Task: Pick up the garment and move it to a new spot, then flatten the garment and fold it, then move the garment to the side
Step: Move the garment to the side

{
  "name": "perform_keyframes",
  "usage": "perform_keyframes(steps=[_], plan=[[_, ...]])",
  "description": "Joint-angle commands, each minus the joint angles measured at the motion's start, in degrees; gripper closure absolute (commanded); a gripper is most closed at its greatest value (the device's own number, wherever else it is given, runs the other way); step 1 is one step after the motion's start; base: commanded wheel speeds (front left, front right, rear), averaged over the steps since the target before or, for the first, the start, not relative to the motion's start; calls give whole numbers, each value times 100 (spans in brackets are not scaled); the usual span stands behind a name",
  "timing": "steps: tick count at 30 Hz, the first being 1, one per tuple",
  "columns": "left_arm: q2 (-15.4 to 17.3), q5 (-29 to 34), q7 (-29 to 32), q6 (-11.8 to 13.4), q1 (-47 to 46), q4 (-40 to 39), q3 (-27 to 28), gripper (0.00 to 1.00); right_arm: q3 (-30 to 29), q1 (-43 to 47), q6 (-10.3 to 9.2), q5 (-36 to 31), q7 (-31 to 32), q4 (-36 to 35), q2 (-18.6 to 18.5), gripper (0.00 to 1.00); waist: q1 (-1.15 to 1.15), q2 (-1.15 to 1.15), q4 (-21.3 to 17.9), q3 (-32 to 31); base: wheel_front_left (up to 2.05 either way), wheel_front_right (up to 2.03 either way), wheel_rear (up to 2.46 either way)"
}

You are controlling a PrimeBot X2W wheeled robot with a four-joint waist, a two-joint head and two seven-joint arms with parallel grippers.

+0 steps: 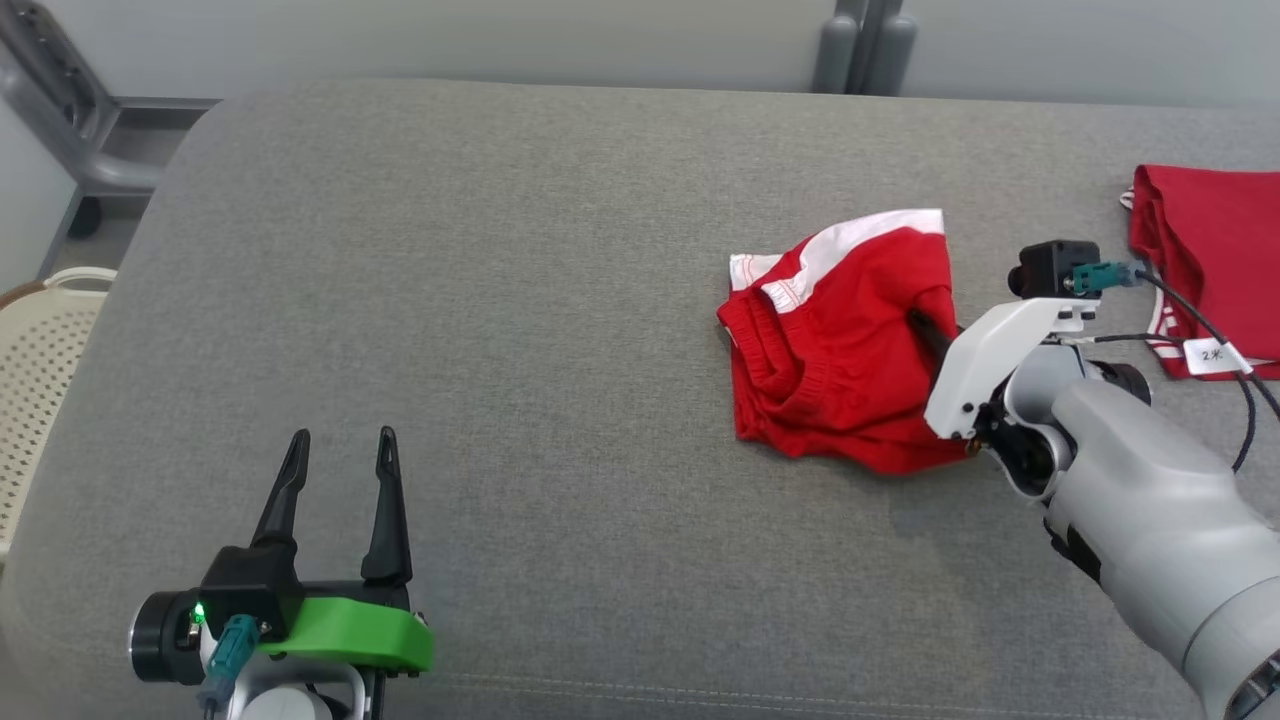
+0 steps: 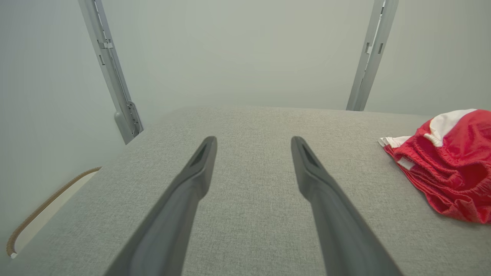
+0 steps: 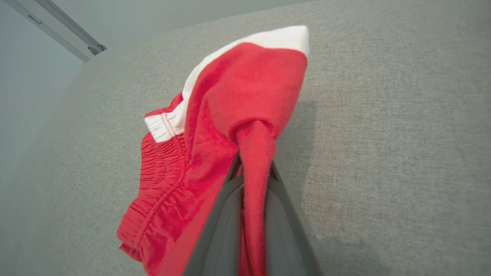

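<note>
Right gripper (image 3: 254,168) clamped on a pinched ridge of the red garment (image 1: 835,340), a hold that looks meant to lift it off the grey table (image 1: 500,250). The shorts lie bunched right of the table's middle. The left gripper (image 1: 343,437), fingers spread, sits over the table's near left corner, apparently spare. Off the table's left edge stands a cream perforated basket (image 1: 40,370), its contents hidden. A second red cloth (image 1: 1210,240) lies at the table's right edge.

The left gripper (image 1: 343,436) is held low, fingers (image 1: 388,500) spread wide and pointed forward. The right arm (image 1: 1130,500) is stretched forward; the right gripper (image 1: 925,325) is closed, a fold of garment (image 1: 830,340) pinched between its fingers.
</note>
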Motion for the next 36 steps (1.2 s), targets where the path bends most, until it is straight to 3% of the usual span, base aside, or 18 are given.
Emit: perform_keyframes(steps=[1,12,36], plan=[[6,28,-1,-17,3,-29,22,0,48,-114,2,-61,-16,-37,-103,100,0,0,-275,58,0,0,0],[75,214,-1,-153,-229,-179,172,0,451,-1034,2,-348,169,-209,-917,100,0,0,-807,504,0,0,0],[437,392,0,-233,-394,-522,453,0,765,-2544,0,-422,511,-119,-2253,100,0,0,-1137,1384,0,0,0]])
